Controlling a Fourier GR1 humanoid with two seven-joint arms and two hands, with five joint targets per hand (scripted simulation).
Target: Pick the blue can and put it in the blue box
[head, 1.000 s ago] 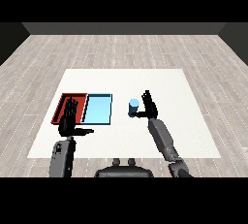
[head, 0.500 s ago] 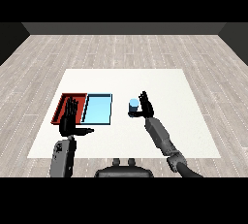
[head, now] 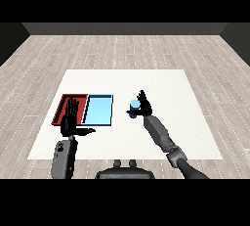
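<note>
The blue can [head: 134,105] stands upright on the white table [head: 161,85], a little right of the light blue tray [head: 98,110]. My right hand [head: 143,105] is right beside the can on its right side, fingers straight and pointing up, thumb reaching across the can's near side. Whether the palm touches the can I cannot tell. My left hand [head: 70,119] is held up with straight fingers over the near edge of the red tray [head: 63,107], thumb pointing right.
The red tray and the light blue tray lie side by side at the table's left. Both trays hold nothing. The table's near edge runs beneath my forearms.
My right hand has shifted slightly left, closing in on the can's right side. The can and the left hand have stayed put.
</note>
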